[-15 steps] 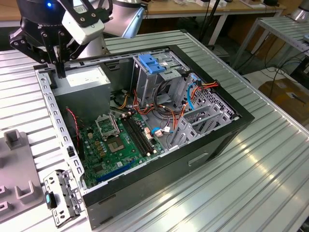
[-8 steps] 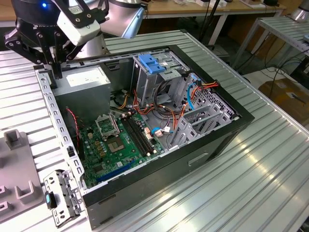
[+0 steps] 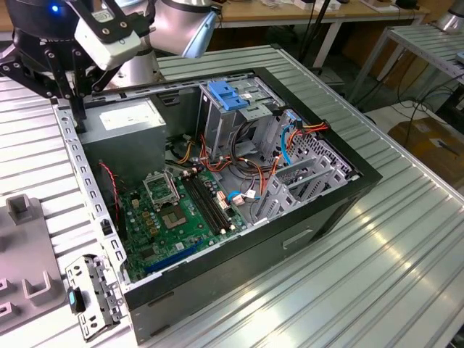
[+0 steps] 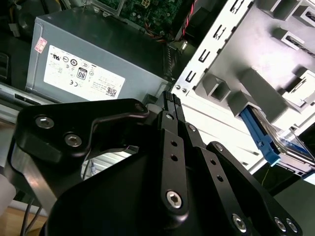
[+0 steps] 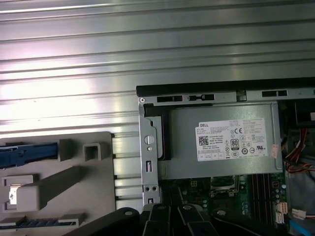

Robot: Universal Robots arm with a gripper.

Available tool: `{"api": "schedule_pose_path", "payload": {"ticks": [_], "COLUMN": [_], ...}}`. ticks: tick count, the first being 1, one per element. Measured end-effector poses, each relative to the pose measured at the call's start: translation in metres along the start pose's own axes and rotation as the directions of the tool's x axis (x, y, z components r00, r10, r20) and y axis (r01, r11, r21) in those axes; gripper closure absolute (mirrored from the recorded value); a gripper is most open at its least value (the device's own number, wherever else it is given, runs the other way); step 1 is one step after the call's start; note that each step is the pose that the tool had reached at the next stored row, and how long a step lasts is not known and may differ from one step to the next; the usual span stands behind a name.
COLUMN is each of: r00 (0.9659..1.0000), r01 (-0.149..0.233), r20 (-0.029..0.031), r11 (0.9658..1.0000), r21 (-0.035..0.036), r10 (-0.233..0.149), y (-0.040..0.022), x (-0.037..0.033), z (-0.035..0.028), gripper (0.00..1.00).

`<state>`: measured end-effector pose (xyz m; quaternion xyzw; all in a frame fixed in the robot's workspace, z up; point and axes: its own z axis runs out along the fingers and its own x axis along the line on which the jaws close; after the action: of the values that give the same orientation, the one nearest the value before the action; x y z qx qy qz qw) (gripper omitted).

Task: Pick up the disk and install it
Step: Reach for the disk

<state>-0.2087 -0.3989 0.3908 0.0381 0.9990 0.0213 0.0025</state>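
The disk lies in a grey holder beside the open computer case; in the second wrist view I see its silver face and blue carrier. The carrier's blue edge also shows in the first wrist view, at the holder's far side. My gripper is shut with nothing between its black fingers. It hangs above the case's perforated side rail, between the power supply and the holder, apart from the disk. In the exterior view my gripper hovers over the case's back corner at the exterior view's left.
The open case holds a green motherboard, orange and blue cables, and a grey drive bay topped by a blue bracket. A loose metal bracket lies beside the case. Everything rests on a ribbed metal table.
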Motion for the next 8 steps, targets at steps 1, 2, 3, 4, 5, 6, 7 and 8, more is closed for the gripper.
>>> {"api": "schedule_pose_path", "payload": {"ticks": [1, 2, 3, 4, 5, 6, 7, 8], "r00": [1.0, 1.0, 1.0, 1.0, 1.0, 1.0, 1.0, 1.0], "r01": [0.0, 0.0, 0.0, 0.0, 0.0, 0.0, 0.0, 0.0], "r20": [-0.0002, -0.0002, -0.0003, -0.0004, -0.0005, -0.0006, -0.0006, -0.0007], "r11": [1.0, 1.0, 1.0, 1.0, 1.0, 1.0, 1.0, 1.0], "r21": [0.0, 0.0, 0.0, 0.0, 0.0001, 0.0, 0.0, 0.0], "r10": [0.0, 0.0, 0.0, 0.0, 0.0, 0.0, 0.0, 0.0], "y": [-0.0001, -0.0002, -0.0003, -0.0003, -0.0004, -0.0005, -0.0006, -0.0007], "x": [0.0013, 0.0022, 0.0034, 0.0044, 0.0055, 0.0065, 0.0077, 0.0085], "z": [0.0, 0.0001, 0.0002, 0.0002, 0.0002, 0.0003, 0.0004, 0.0004], "gripper": [0.86, 0.86, 0.86, 0.86, 0.86, 0.86, 0.86, 0.86]}}
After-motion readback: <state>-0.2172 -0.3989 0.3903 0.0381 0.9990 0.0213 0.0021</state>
